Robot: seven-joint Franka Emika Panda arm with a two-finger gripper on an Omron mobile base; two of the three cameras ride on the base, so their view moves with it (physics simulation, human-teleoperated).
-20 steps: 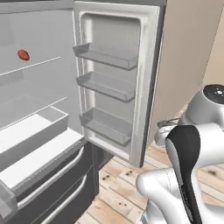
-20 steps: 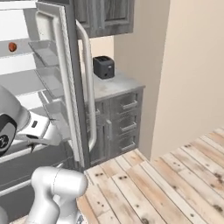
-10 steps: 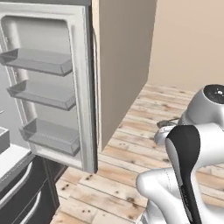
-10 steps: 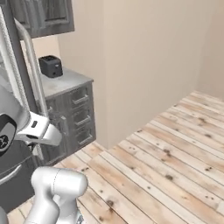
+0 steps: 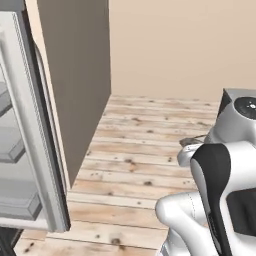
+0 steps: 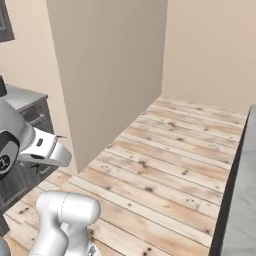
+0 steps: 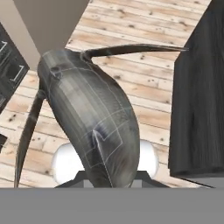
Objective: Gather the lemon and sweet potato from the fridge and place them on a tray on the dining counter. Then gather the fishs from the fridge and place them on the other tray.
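One grey, glossy fish (image 7: 94, 122) with long thin dark fins is counted in the hand view. One open white fridge door (image 5: 30, 150) shows three grey door shelves. One dark grey wood-grain counter side (image 7: 199, 96) is counted.

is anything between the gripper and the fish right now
No. In the hand view the fish sits right at the gripper, which is shut on its lower end, with nothing between them. Wooden floor and a dark panel lie beyond.
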